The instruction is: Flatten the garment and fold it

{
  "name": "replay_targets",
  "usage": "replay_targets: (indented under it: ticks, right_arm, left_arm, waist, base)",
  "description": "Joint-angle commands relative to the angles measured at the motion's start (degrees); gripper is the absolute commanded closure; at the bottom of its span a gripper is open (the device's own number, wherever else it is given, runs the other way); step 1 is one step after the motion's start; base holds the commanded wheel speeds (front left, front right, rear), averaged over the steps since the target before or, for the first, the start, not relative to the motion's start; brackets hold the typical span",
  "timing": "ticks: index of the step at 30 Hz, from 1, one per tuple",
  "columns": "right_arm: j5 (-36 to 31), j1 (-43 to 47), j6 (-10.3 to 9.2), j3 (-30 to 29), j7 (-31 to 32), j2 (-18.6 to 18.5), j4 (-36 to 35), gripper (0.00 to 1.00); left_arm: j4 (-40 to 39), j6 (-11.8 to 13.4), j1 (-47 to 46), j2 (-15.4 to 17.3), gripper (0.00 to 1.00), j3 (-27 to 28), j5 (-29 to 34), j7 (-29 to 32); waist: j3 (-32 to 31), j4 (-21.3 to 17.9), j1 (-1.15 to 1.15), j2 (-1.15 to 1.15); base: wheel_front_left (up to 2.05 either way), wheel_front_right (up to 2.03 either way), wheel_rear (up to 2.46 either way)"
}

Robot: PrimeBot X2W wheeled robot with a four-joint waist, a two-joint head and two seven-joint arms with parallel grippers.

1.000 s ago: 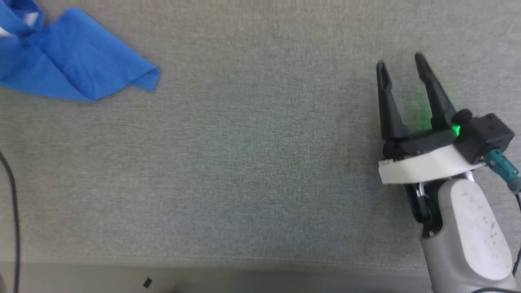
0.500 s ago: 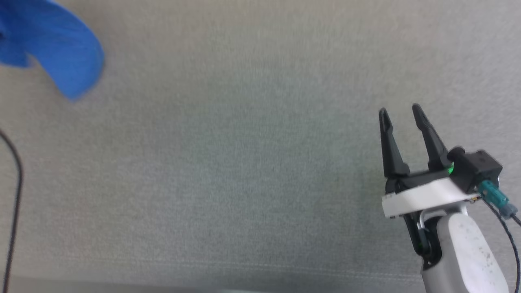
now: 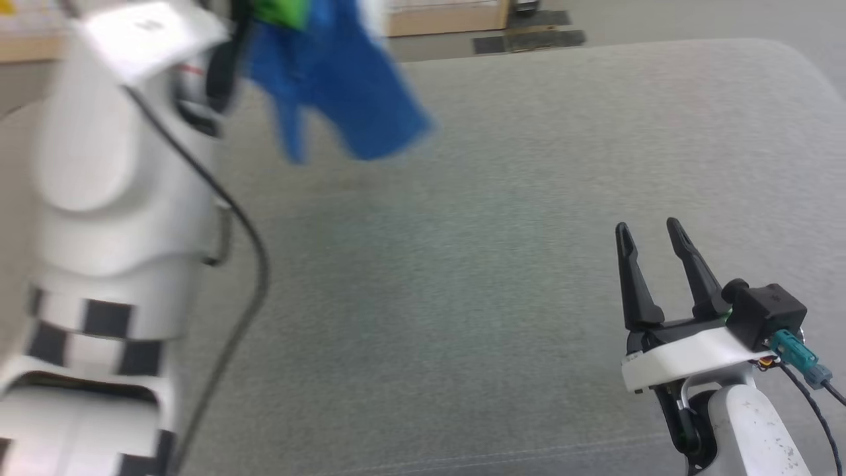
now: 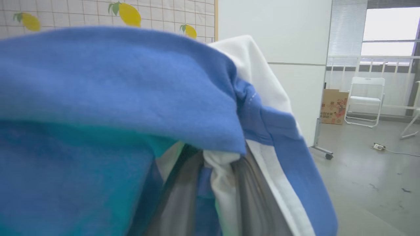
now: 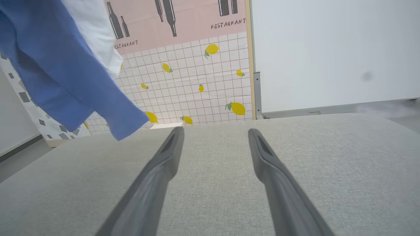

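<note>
The garment (image 3: 344, 99) hangs in the air over the far left of the grey padded surface (image 3: 462, 264), its blue sleeve dangling clear of it. My left arm (image 3: 125, 165) is raised at the left with the cloth at its top end. In the left wrist view, blue and white folds of the garment (image 4: 115, 82) drape over my left gripper (image 4: 216, 170), which is shut on a bunch of the fabric. My right gripper (image 3: 648, 226) hovers low over the near right of the surface, open and holding nothing. In the right wrist view, the garment (image 5: 65, 72) hangs at the upper left.
A black cable (image 3: 251, 264) loops down my left arm. Beyond the surface's far edge stands a wall panel with lemon tiles (image 5: 197, 82). A white folding chair (image 4: 364, 98) and a cardboard box (image 4: 334, 106) stand on the floor far off.
The head camera has tilted up, so the surface's far edge is now in view. The blue sleeve that lay on the surface now hangs from my raised left arm. My right gripper stays open.
</note>
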Motion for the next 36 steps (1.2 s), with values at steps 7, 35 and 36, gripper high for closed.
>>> replay_targets:
  ticks: [7,35,36]
  right_arm:
    - [0.52,0.72,-0.1,0.35,0.36,0.0,-0.9,0.0]
    - [-0.08,-0.06,-0.1,-0.55,1.24,0.0,-2.44,0.0]
    - [-0.17,0.07,-0.1,-0.69,1.36,0.0,-2.61,0.0]
  left_arm:
    - [5.44,-0.58,6.74,-7.87,1.0,-3.95,-4.48,-2.71]
    - [19.41,1.3,22.76,-5.71,0.0,-8.73,-5.96,-10.5]
    - [18.06,1.93,23.53,-5.06,0.0,-8.23,-5.64,-12.28]
  waist:
    - [-0.24,-7.16,0.0,0.0]
    - [1.0,-0.22,0.0,0.0]
    - [0.63,0.27,0.0,0.0]
  base:
    - [0.0,0.0,0.0]
    - [0.0,0.0,0.0]
    - [0.0,0.0,0.0]
